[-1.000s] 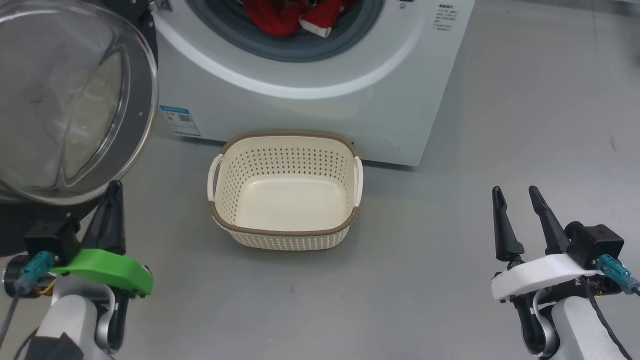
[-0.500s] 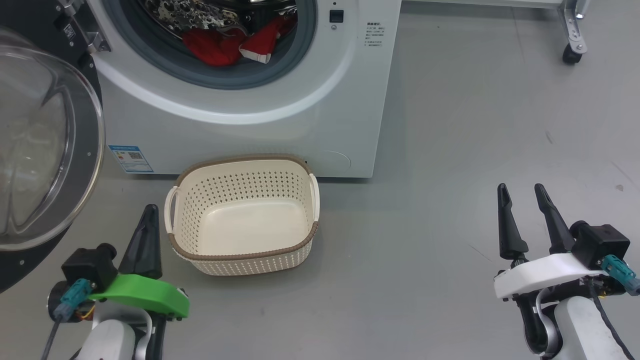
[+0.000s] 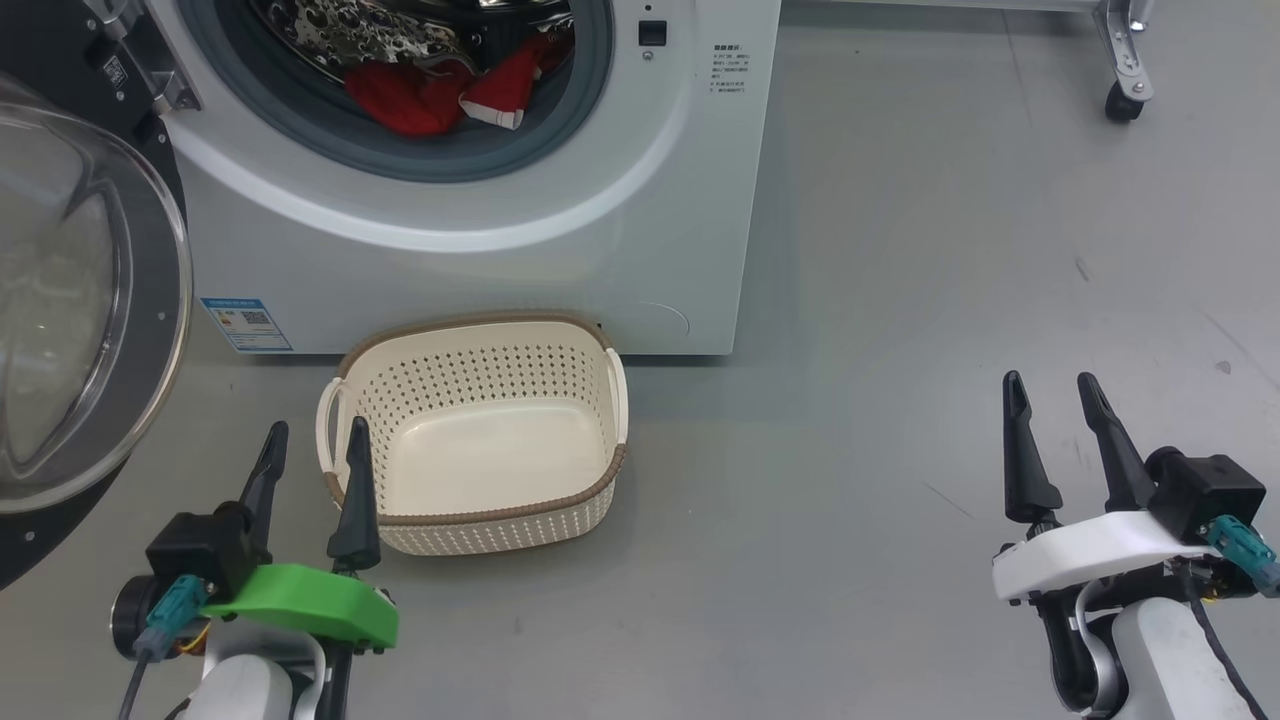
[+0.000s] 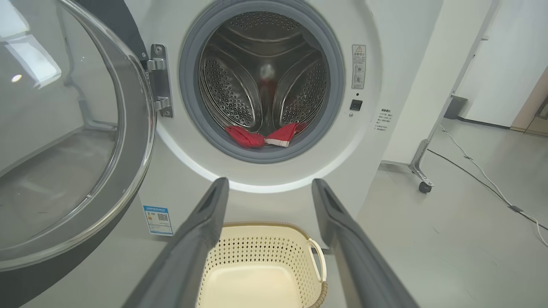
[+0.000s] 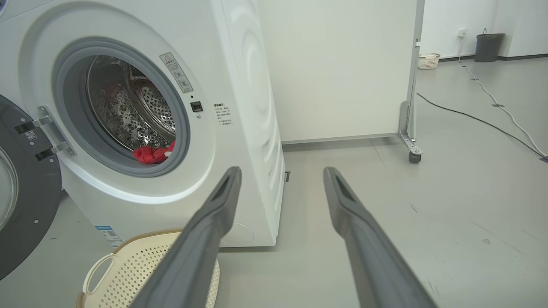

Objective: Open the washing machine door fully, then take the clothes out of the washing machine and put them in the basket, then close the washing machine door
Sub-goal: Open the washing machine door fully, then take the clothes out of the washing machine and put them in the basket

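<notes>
Reaching up for the clothes (image 3: 420,95), heaped just inside the mouth of the washing machine (image 3: 600,230), looks risky to me: the left gripper (image 3: 318,430), fingers apart and empty, sits low right beside the basket (image 3: 480,325) and could knock it aside as it rises. The washing machine door (image 3: 60,300) hangs wide open on that same side, near enough to clip, while the right gripper (image 3: 1052,382) waits spread and empty, well away.
</notes>
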Robot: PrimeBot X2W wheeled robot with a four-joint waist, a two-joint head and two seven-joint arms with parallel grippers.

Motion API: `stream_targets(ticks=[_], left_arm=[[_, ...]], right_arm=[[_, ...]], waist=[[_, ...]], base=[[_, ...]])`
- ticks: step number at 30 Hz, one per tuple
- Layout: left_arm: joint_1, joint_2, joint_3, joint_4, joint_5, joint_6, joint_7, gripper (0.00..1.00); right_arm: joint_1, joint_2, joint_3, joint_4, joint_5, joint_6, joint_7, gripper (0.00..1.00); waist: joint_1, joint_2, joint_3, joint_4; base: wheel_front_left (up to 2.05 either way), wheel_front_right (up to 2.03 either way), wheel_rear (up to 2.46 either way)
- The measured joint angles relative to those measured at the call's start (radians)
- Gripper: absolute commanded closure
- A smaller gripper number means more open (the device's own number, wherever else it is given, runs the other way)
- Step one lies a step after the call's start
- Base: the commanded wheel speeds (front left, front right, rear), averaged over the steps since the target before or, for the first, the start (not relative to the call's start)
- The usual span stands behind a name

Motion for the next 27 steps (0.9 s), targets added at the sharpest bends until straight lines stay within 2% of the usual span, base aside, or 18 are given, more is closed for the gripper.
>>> stream_targets(ticks=[27], left_arm=[[0.063, -0.014, 0.007, -0.006, -0.01, -0.004, 0.0, 0.0]], right_arm=[[0.016, 0.001, 0.013, 0.001, -0.035, 0.0, 0.0, 0.0]], waist=[[0.0, 0.0, -0.016, -0.003]], base=[[0.0, 0.0, 0.0]])
